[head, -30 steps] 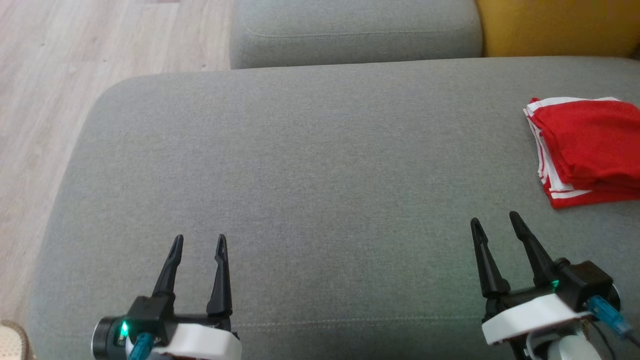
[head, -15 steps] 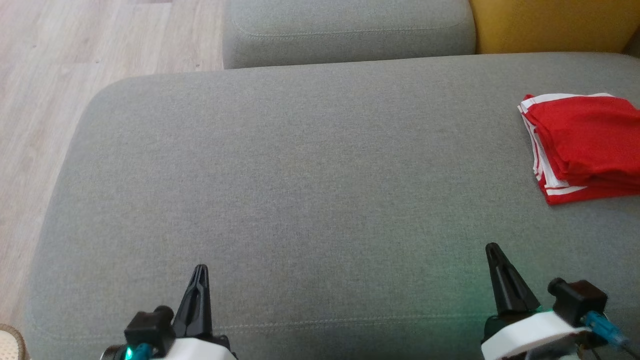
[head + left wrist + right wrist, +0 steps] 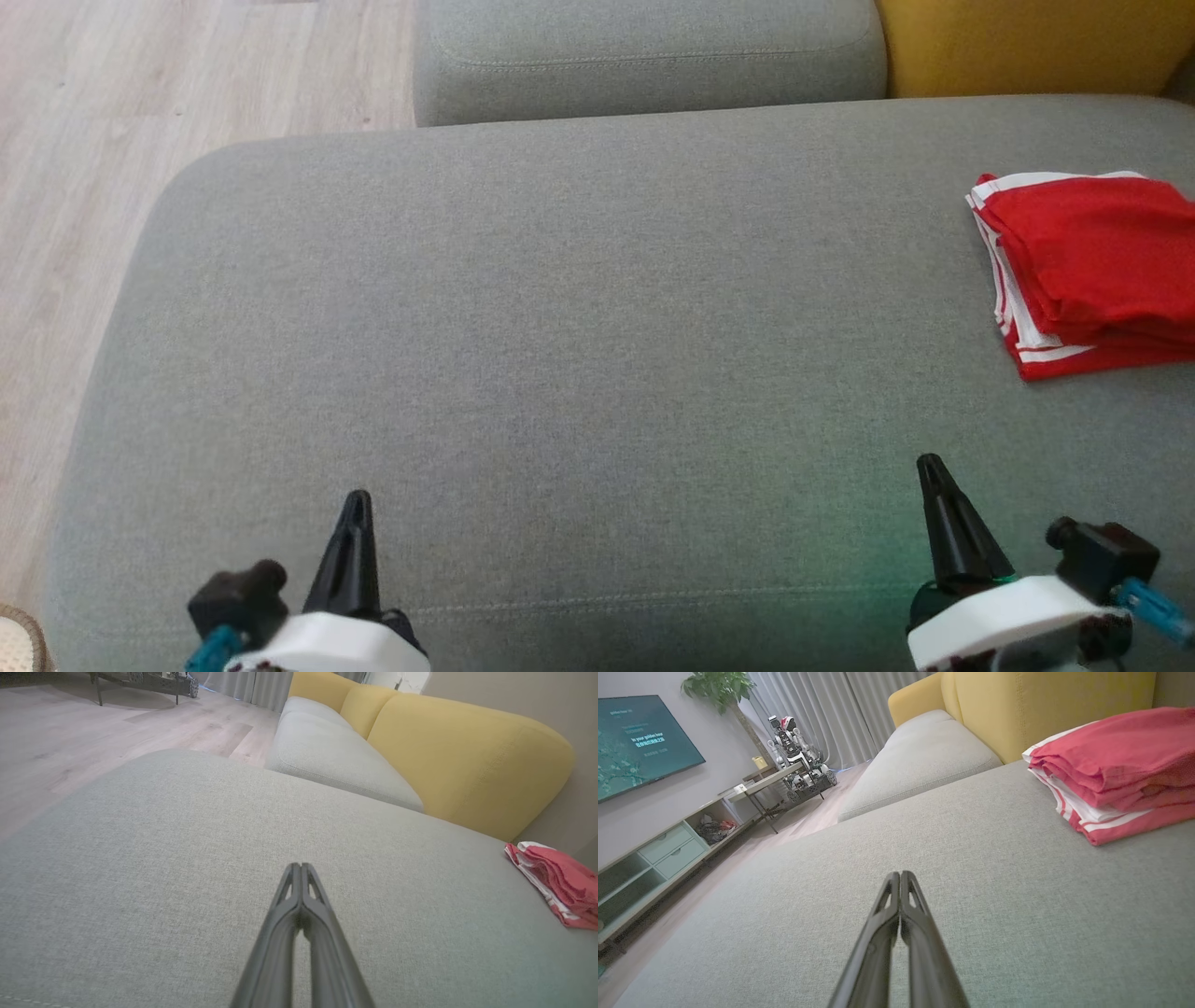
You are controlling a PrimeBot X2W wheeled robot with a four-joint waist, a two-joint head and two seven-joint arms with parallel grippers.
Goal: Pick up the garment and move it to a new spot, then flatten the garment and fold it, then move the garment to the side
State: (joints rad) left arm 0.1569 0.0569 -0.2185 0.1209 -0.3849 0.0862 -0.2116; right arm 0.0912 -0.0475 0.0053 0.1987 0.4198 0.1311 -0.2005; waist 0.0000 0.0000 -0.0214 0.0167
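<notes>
The garment [image 3: 1092, 266] is red with white stripes and lies folded in a neat stack at the far right of the grey sofa seat [image 3: 560, 355]. It also lies at the right edge of the left wrist view as the garment [image 3: 558, 882] and at the upper right of the right wrist view as the garment [image 3: 1115, 772]. My left gripper [image 3: 355, 504] hovers shut and empty over the seat's front left, far from the cloth. My right gripper [image 3: 931, 467] is shut and empty too, near the front right, a short way in front of the stack.
A second grey cushion [image 3: 644, 56] adjoins the seat at the back, with a yellow backrest [image 3: 1027, 42] to its right. Wooden floor [image 3: 93, 140] lies to the left. A TV [image 3: 640, 742], a low cabinet [image 3: 654, 858] and another robot [image 3: 798, 760] stand across the room.
Both grippers have gone from open to shut and drawn back toward the seat's front edge. The camera shifted slightly; the folded garment has stayed where it lay.
</notes>
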